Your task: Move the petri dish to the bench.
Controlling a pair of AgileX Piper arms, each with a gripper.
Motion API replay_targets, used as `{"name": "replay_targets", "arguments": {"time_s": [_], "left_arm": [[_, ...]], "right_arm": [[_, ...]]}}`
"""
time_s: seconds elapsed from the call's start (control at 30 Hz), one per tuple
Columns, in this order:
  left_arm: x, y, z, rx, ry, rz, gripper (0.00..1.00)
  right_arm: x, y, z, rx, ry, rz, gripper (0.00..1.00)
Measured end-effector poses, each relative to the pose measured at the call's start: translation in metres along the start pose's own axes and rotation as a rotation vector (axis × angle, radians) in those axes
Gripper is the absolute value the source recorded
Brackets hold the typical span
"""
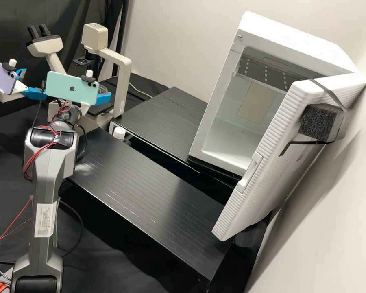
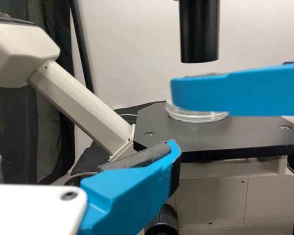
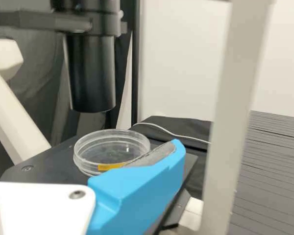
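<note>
Petri dish [image 3: 111, 147] sitting on a microscope stage [image 3: 44, 169], the right hand [image 1: 103, 97] beside it.
The right hand is standing open, holding nothing; the left hand [image 1: 35, 83] is hovering open, apart from the dish. The dish is lying flat beneath a dark tube [image 3: 91, 73], so the grasp is probably calling for level fingers around its side wall, a light squeeze, then a low, slow exit clear of tube and column [image 3: 240, 98].

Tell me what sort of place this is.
Most likely a laboratory. A microscope stands there with a clear round dish on its black platform, and nearby is a white, fridge-like cabinet with its door open.
</note>
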Motion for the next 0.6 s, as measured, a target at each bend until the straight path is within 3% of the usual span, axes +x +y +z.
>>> {"name": "replay_targets", "arguments": {"time_s": [0.3, 0.6], "left_arm": [[0.000, 0.000, 0.000, 0.000, 0.000, 0.000, 1.00], [0.000, 0.000, 0.000, 0.000, 0.000, 0.000, 1.00]], "right_arm": [[0.022, -0.015, -0.003, -0.073, -0.027, 0.011, 1.00], [0.040, -0.027, 0.001, -0.039, -0.055, -0.030, 1.00]]}}
